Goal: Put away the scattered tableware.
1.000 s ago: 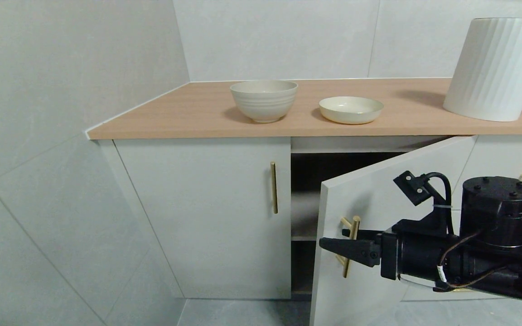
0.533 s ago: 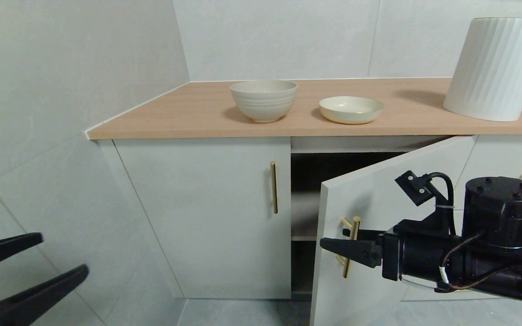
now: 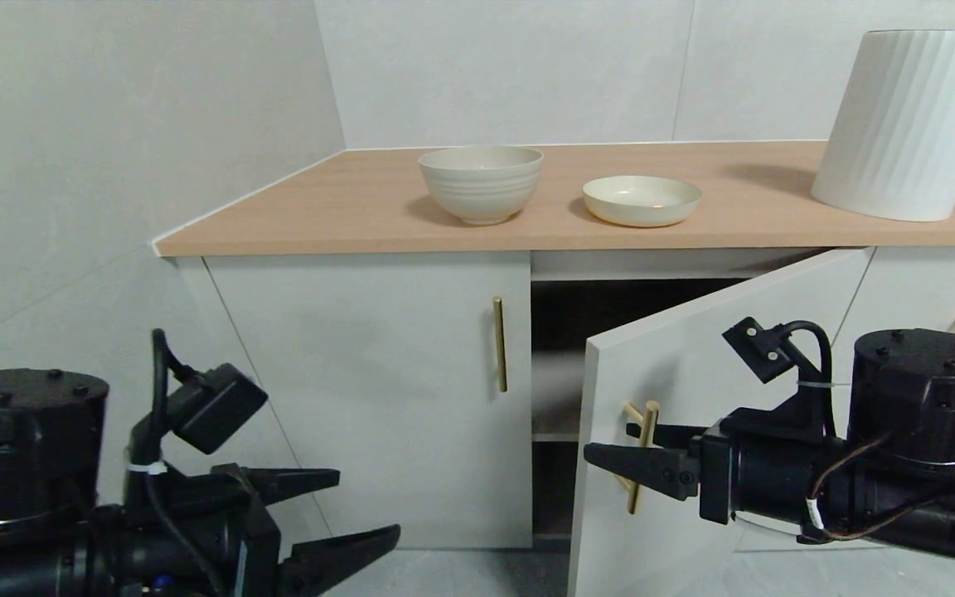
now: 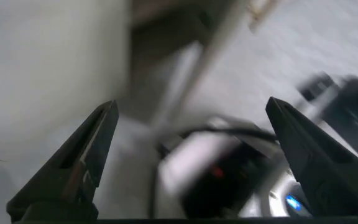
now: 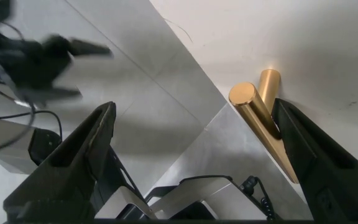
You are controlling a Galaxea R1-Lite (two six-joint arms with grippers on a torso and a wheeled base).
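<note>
Right gripper [image 3: 610, 441]: fingers apart, straddling the vertical brass bar handle [image 3: 650, 419] of the half-open white cabinet door [image 3: 693, 348], not clamped. In the right wrist view, bar just beside one finger [image 5: 309, 162], the other finger well clear of it. Right arm low in front of the cabinet, forearm roughly level, gripper pointing across the door face toward the robot's left.

Left gripper [image 3: 367, 502]: fingers spread wide, holding nothing. Left arm low, near the floor, in front of the closed white cabinet door [image 3: 378, 390], gripper pointing toward the open door. Closed door fitted with its own vertical brass bar handle [image 3: 500, 344] along the edge next to the opening.

Above both doors: light wooden counter [image 3: 320, 215] running along the grey tiled wall. Deep ribbed off-white ceramic bowl [image 3: 481, 182] upright near the front edge, toward the left end. Shallow cream ceramic dish [image 3: 642, 199] just beside the bowl on the right, apart from it, above the open compartment. Tall white ribbed cylindrical container [image 3: 908, 124] toward the right end of the counter, well apart from both pieces.
</note>
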